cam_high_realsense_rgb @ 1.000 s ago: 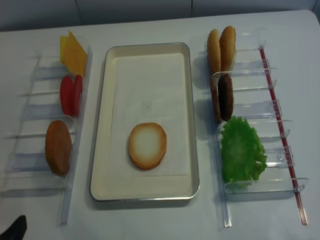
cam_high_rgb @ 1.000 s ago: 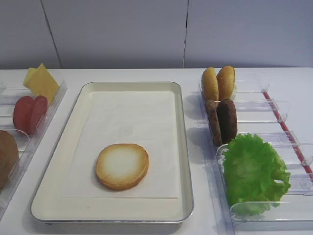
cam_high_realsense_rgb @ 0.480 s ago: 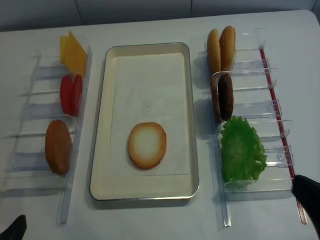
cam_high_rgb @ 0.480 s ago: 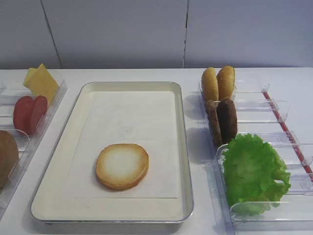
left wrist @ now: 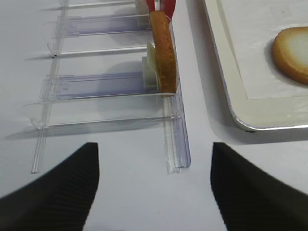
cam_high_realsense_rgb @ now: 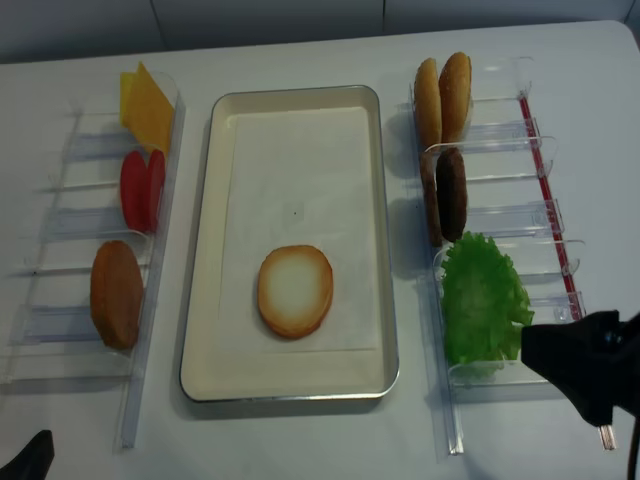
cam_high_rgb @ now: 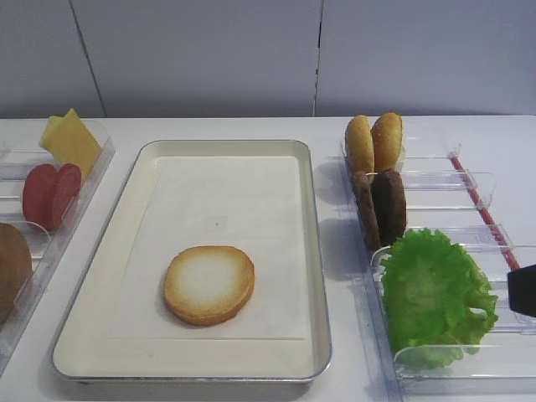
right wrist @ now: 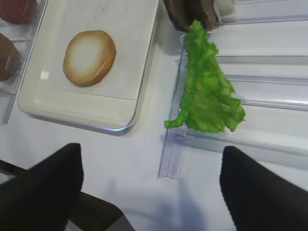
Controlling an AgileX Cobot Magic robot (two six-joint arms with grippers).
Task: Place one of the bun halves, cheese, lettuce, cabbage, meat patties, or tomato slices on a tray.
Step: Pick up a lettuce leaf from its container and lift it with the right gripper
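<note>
Lettuce in right bin, untouched; right fingers spread wide just beside; left fingers wide apart

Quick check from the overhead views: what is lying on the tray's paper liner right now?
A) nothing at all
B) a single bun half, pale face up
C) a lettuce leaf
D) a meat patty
B: one bun half lies flat, pale face up, on the tray, while the lettuce and the meat patties sit in the clear bins to the tray's right.
</note>
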